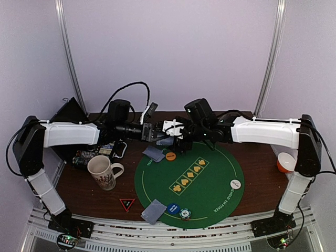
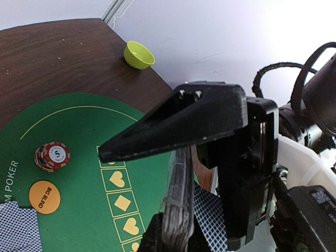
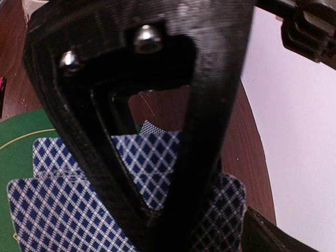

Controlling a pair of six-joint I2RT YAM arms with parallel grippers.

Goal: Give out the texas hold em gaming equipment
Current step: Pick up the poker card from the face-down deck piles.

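On the bench (image 1: 257, 163), above the far edge of the green mat (image 1: 210, 181), the left claw (image 1: 156, 131) grips a stack of cards (image 2: 177, 205). The right claw (image 1: 177, 132) is just beside it, and is closed on the cards too. 1 chip stack (image 1: 185, 213) sits at the mat's near edge.

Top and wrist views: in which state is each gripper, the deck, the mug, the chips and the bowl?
left gripper: shut on the deck.
right gripper: shut on the deck.
deck: held on edge.
mug: upright, mouth up.
red chip stack: stacked, standing on the mat.
loose cards: face down.
green bowl: upright.
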